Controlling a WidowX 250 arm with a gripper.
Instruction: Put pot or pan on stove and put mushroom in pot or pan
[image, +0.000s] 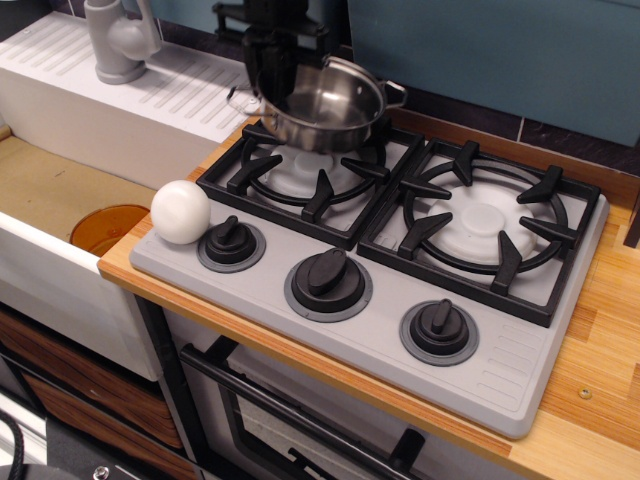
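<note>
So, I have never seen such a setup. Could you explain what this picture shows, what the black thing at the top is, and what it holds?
There is one camera, looking down from the front at a toy kitchen. The black thing at the top is the end of a robot arm; its tool grips the rim of a shiny steel pan. The pan is tilted and sits just above the left burner grate; I cannot tell if it touches. On the wooden counter lies a grey stove with two burners and three black knobs. A white ball-like mushroom sits at the stove's left front corner, apart from the pan. Further left is a sink with a white drainboard and grey tap.
</note>
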